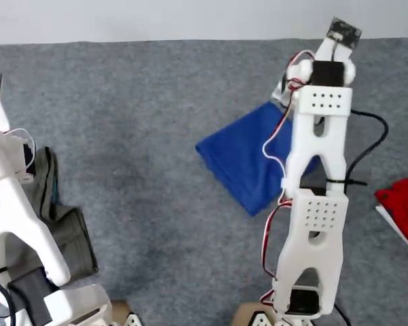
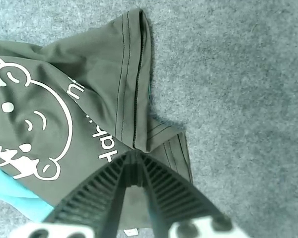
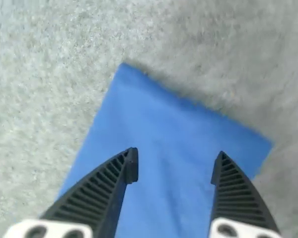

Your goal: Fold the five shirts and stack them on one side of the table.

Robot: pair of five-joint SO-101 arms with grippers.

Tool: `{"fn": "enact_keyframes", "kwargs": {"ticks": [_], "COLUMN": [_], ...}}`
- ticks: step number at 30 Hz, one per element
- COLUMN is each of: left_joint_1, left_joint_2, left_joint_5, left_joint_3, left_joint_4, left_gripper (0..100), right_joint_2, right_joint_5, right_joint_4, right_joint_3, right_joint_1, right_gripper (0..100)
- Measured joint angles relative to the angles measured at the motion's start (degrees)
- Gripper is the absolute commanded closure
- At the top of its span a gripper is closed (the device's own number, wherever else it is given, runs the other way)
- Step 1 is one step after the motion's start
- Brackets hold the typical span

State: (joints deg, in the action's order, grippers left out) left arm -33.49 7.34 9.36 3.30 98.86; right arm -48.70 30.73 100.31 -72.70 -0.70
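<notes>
Hovering right gripper (image 3: 176, 166) spread wide above blue shirt (image 3: 179, 129); left gripper (image 2: 135, 157) tips closed together at olive shirt (image 2: 79, 99) hem

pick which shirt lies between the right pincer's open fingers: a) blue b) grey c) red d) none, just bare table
a: in the right wrist view the right pincer is open with the blue shirt lying flat between its fingers.
</notes>
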Motion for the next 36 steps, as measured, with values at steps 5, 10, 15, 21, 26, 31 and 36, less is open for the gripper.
{"fn": "enact_keyframes", "kwargs": {"ticks": [5, 10, 15, 21, 26, 31, 36], "left_joint_1": [0.0, 0.0, 0.0, 0.0, 0.0, 0.0, 0.0], "left_joint_2": [0.0, 0.0, 0.0, 0.0, 0.0, 0.0, 0.0], "left_joint_5": [0.0, 1.9, 2.3, 2.3, 2.3, 2.3, 2.3], "left_joint_3": [0.0, 0.0, 0.0, 0.0, 0.0, 0.0, 0.0], "left_joint_4": [0.0, 0.0, 0.0, 0.0, 0.0, 0.0, 0.0], "left_gripper": [98, 98, 98, 98, 98, 98, 98], "right_joint_2": [4.1, 13.5, 14.4, 6.9, 0.2, -2.6, -4.1], "right_joint_5": [7.2, 13.0, 17.2, 19.1, 19.2, 19.2, 20.5], "right_joint_4": [0.0, 0.0, -0.7, -7.0, -13.8, -16.8, -16.9], "right_joint_3": [11.1, 26.5, 32.9, 33.1, 33.1, 33.1, 32.2], "right_joint_1": [-1.8, -4.1, -3.9, -4.2, -4.1, -5.2, -5.5], "right_gripper": [64.2, 52.8, 52.2, 52.2, 52.3, 53.0, 66.4]}}
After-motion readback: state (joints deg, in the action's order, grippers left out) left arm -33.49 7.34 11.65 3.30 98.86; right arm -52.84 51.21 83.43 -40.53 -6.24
